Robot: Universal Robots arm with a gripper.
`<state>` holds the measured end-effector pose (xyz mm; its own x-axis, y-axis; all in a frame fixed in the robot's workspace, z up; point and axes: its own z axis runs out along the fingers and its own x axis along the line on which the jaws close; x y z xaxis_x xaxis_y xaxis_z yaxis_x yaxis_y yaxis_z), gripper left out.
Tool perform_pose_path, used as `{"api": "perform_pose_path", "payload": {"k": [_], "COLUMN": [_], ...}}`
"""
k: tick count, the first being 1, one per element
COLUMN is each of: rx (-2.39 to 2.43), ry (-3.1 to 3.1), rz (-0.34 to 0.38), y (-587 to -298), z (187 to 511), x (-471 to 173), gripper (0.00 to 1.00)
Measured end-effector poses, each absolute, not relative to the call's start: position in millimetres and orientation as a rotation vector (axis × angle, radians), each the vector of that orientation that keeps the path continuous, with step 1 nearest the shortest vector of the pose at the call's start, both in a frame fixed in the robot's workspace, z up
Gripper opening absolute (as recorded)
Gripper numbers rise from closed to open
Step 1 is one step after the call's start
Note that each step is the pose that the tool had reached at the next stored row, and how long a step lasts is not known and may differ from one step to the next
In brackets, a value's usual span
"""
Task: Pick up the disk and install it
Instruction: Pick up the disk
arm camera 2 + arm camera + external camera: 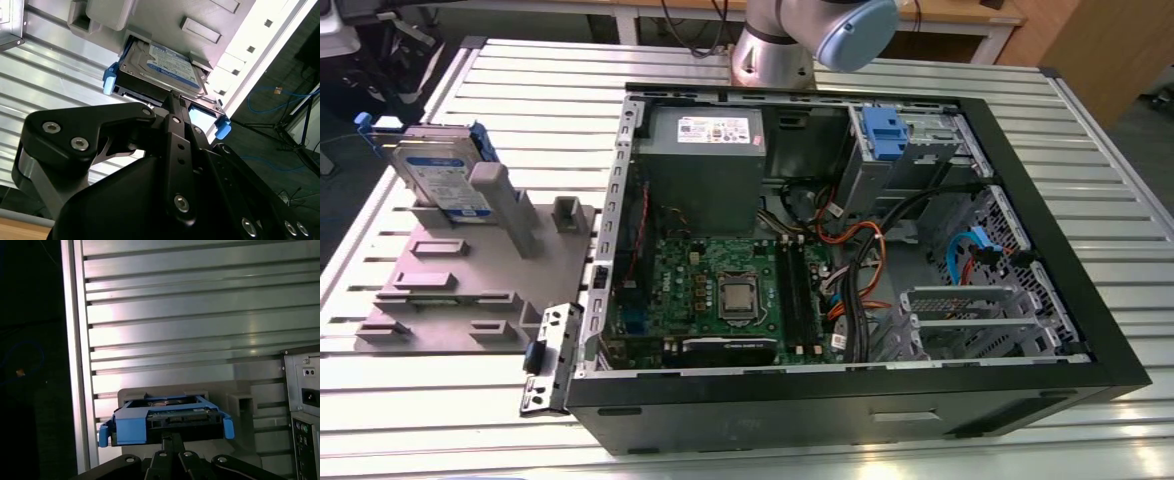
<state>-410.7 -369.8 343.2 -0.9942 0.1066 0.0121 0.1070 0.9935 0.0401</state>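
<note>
The disk (pixel 443 170), silver-grey with a white-and-blue label and blue side rails, stands tilted on edge in a grey holder (pixel 467 290) on the exterior view's left. In both wrist views my black gripper (pixel 172 439) points at the disk (pixel 165 422), apart from it, with the fingers drawn together and nothing between them. The second wrist view shows the disk's label face (pixel 170 65) beyond the gripper (pixel 175 97).
An open computer case (pixel 854 250) lies on the slatted metal table (pixel 1067 110), with a grey power-supply box (pixel 700 150), a motherboard, cables and a blue-fronted caddy (pixel 885 135) in its cage. The arm's base (pixel 781 45) stands behind the case.
</note>
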Motion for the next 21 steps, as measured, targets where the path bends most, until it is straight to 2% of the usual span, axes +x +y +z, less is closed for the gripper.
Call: {"api": "perform_pose_path", "payload": {"k": [21], "rx": [-0.126], "ry": [-3.128], "rz": [-0.064], "y": [-369.8], "z": [342.4], "x": [-410.6], "gripper": [0.11]}}
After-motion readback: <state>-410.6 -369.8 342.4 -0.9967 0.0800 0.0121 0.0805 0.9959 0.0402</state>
